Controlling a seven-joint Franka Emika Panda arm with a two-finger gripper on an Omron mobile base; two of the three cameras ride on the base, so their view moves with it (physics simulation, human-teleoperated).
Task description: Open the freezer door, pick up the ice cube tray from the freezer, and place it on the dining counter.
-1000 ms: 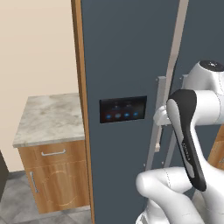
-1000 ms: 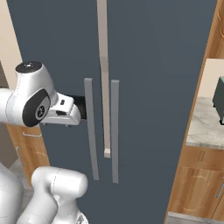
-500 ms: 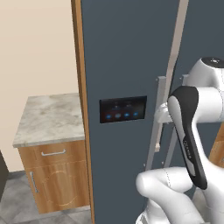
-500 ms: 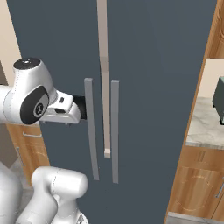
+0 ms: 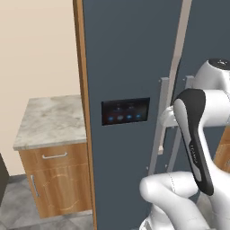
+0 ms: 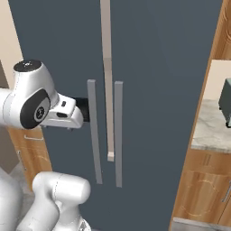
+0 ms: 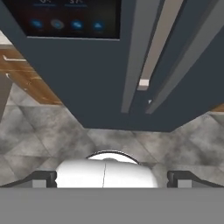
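Arm slightly raised since before; gripper (image 6: 85,109) wide open beside handle (image 6: 94,131) of closed freezer door (image 5: 128,67).

Arm (image 6: 31,101) slightly higher and farther from freezer door (image 6: 54,45) than before.

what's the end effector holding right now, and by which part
Nothing. The end effector is open next to the grey bar handle of the closed freezer door, with no grip on it yet.
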